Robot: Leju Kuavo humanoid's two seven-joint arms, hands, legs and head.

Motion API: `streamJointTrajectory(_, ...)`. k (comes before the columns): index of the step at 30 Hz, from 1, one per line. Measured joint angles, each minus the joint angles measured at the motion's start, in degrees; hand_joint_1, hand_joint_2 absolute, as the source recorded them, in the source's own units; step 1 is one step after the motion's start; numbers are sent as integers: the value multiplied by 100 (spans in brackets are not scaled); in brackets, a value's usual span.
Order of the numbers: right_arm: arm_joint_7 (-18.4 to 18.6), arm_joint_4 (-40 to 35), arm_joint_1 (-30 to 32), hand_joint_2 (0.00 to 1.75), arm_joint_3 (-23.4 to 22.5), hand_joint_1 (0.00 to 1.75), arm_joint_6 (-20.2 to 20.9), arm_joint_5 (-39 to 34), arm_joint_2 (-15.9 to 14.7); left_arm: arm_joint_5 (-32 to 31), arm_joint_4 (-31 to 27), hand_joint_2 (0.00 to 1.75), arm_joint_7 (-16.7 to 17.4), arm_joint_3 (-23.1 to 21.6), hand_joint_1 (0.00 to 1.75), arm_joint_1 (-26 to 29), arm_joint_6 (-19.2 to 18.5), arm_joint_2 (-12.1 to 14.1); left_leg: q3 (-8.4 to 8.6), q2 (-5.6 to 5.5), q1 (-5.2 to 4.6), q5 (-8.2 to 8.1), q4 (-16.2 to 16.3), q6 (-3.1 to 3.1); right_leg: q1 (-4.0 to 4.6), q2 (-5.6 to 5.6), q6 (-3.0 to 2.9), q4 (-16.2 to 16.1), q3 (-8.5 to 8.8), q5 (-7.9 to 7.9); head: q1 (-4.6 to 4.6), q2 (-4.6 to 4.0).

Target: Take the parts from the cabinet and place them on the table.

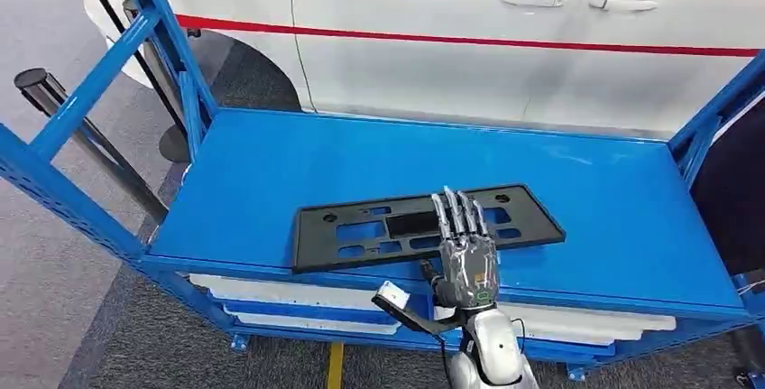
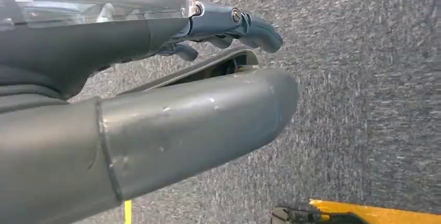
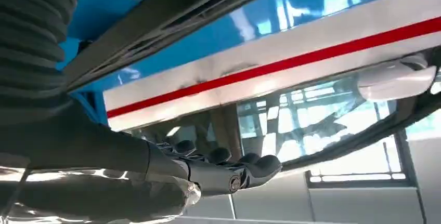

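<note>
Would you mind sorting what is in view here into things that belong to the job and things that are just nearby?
Belongs to the job:
- flat black plastic plate-holder panel
- blue metal shelf top it lies on
- right robot hand, fingers stretched over the panel

Just nearby:
- white car with red stripe
- grey carpet floor
- black post

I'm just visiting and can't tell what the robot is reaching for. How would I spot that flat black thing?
Find the blue metal cabinet parked in front of the white car with the red stripe. On its top shelf, near the front edge, lies a black plastic license plate bracket, a long flat rectangle full of cutouts. The robot's right hand is stretched out over it.
</note>
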Motion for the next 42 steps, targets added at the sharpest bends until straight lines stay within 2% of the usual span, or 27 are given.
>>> streamJointTrajectory(3, 428, 83, -90, 175, 316, 0, 0, 50, -200, -28, 0, 0, -2, 0, 0, -7, -20, 11, 9, 4, 25, 36, -56, -103, 21, 12, -43, 9, -30, 21, 0, 0)
streamJointTrajectory(5, 823, 175, -229, 175, 604, 0, 0, 77, -396, -66, -2, 0, -7, 2, 0, -14, -35, 24, -41, 3, 15, -68, 75, -157, -56, -7, -113, -134, 34, 121, 0, 0)
streamJointTrajectory(8, 1094, 335, -392, 175, 993, 0, 0, 79, -639, -103, -2, 0, -7, 7, 0, -18, -44, 59, -559, 3, 28, -716, 1242, -201, -55, -14, -150, -129, 26, 135, -2, 0)
streamJointTrajectory(9, 1143, 389, -400, 175, 1087, 0, 2, 79, -712, -122, -2, 0, -7, 9, 0, -13, -55, 63, -741, 3, 28, -840, 1634, -214, -53, -22, -151, -118, 20, 133, -5, 0)
streamJointTrajectory(10, 1161, 428, -403, 175, 1139, 0, 2, 79, -760, -127, 0, 0, -2, 9, 0, -4, -59, 66, -804, 3, 28, -812, 1756, -222, -52, -23, -150, -110, 17, 129, -3, 2)
streamJointTrajectory(11, 1165, 461, -406, 175, 1179, 0, 2, 79, -798, -129, -2, 0, -2, 9, 0, 0, -68, 68, -717, 4, 29, -638, 1561, -219, -53, -21, -147, -99, 19, 121, -5, 0)
streamJointTrajectory(13, 1168, 503, -439, 175, 1233, 0, 0, 79, -848, -131, -2, 0, -2, 9, 0, -4, -72, 77, -234, 5, 32, -131, 602, -201, -58, -11, -117, -61, 31, 90, -5, 0)
streamJointTrajectory(14, 1168, 518, -463, 175, 1251, 0, 2, 77, -864, -140, -2, 0, -2, 11, 0, -8, -72, 87, 7, 6, 36, 12, 107, -183, -56, -8, -89, -26, 26, 62, -2, 2)
streamJointTrajectory(15, 1168, 542, -492, 175, 1253, 0, 2, 77, -879, -155, -2, 0, -2, 11, 0, -20, -77, 85, 61, 0, -4, -74, 15, -153, -5, 1, -46, 27, -6, 33, -5, 0)
streamJointTrajectory(20, 1354, 853, -756, 175, 1255, 0, 0, 79, -969, -289, -2, 0, -35, 9, 0, -32, -109, 83, 35, 5, 26, 0, -35, 28, -40, 7, 77, 95, -32, -25, -2, 0)
streamJointTrajectory(21, 1402, 949, -852, 175, 1257, 0, 0, 79, -1003, -321, -2, 0, -55, 11, 0, -42, -109, 83, 33, 4, 28, 5, -39, 61, -43, 6, 110, 329, -146, -202, 6, 0)
streamJointTrajectory(23, 1517, 1252, -1059, 175, 1290, 0, 2, 79, -1067, -369, -2, 0, -85, 11, 0, -51, -122, 83, 10, 11, 17, 9, -35, 84, -70, 5, 162, 1279, -610, -666, 0, 0)
streamJointTrajectory(24, 1541, 1376, -1123, 175, 1303, 0, 2, 77, -1097, -389, -2, 0, -92, 11, 0, -52, -131, 81, 6, 11, 12, 9, -34, 85, -70, 5, 171, 1665, -806, -788, 2, 2)
streamJointTrajectory(25, 1576, 1542, -1173, 175, 1310, 0, 2, 77, -1121, -415, -2, 0, -92, 11, 0, -52, -135, 79, 8, 10, 11, 9, -33, 85, -69, 5, 170, 1840, -905, -777, 0, 0)
streamJointTrajectory(26, 1594, 1667, -1245, 175, 1327, 0, -9, 77, -1139, -422, -2, 0, -92, 11, 0, -51, -142, 76, 18, 6, 8, 8, -32, 85, -66, 6, 155, 1729, -870, -624, 4, 0)
streamJointTrajectory(27, 1626, 1778, -1333, 175, 1347, 0, -11, 77, -1148, -433, -2, 0, -92, 11, 0, -55, -149, 74, 34, 6, 1, 6, -33, 84, -60, 6, 127, 1388, -722, -381, 2, 0)
streamJointTrajectory(29, 1692, 2028, -1521, 175, 1378, 0, -11, 77, -1178, -452, -2, 0, -83, 11, 0, -87, -166, 66, 73, 6, -14, -1, -38, 77, -13, 8, 9, 292, -198, 164, 2, 2)
streamJointTrajectory(30, 1746, 2137, -1598, 175, 1397, 0, -11, 77, -1194, -472, 0, 0, -83, 11, 0, -104, -179, 34, 72, 8, -22, -7, -31, 65, 19, 5, -47, 25, -84, 111, -4, 0)
streamJointTrajectory(33, 1922, 2472, -1797, 175, 1502, 0, -15, 77, -1229, -514, 0, 0, -83, 11, 0, -136, -212, 16, 79, 7, -2, 4, -66, -39, 52, -10, -70, -7, -97, 131, 4, 0)
streamJointTrajectory(34, 1950, 2555, -1861, 175, 1511, 0, -15, 77, -1235, -529, 0, 0, -83, 11, 0, -147, -216, 4, 106, 6, -11, 19, -100, -77, 45, -8, -107, -66, -73, 160, 0, 2)
streamJointTrajectory(35, 1968, 2632, -1910, 175, 1520, 0, -15, 77, -1235, -540, 0, 0, -83, 11, 0, -156, -219, 0, 95, 2, -10, -11, -36, -86, -53, -32, -103, -190, 13, 246, 4, 0)
streamJointTrajectory(37, 1983, 2837, -2001, 175, 1524, 0, -15, 74, -1261, -544, 0, 0, -85, 11, 0, -167, -223, -24, -137, 0, -9, -389, 470, -136, -46, -59, -170, -252, 33, 282, 0, 0)
streamJointTrajectory(38, 1981, 2885, -2018, 175, 1526, 7, -15, 74, -1268, -544, 0, 0, -85, 11, 0, -166, -223, -24, -339, 0, 11, -627, 922, -165, -46, -64, -170, -247, 17, 281, -7, 0)
streamJointTrajectory(39, 1978, 2925, -2024, 175, 1524, 157, -15, 70, -1270, -544, 0, 0, -83, 13, 0, -162, -223, -26, -519, 1, 25, -804, 1327, -192, -44, -67, -169, -241, 6, 281, -2, 0)
streamJointTrajectory(40, 1957, 2977, -2028, 175, 1502, 164, -15, 48, -1283, -544, 0, 0, -83, 13, 0, -157, -225, -28, -625, 2, 36, -865, 1581, -215, -46, -67, -165, -230, -6, 284, -7, 0)
streamJointTrajectory(41, 1908, 3019, -2026, 175, 1458, 171, -15, 22, -1288, -544, 0, 0, -83, 13, 0, -150, -225, -35, -594, 3, 55, -778, 1553, -234, -52, -66, -155, -218, -13, 283, -2, 0)
streamJointTrajectory(42, 1865, 3049, -2027, 175, 1404, 175, -15, -35, -1292, -544, 0, 0, -83, 15, 0, -148, -225, -37, -424, 4, 80, -579, 1245, -254, -62, -64, -138, -190, -24, 279, -5, 2)
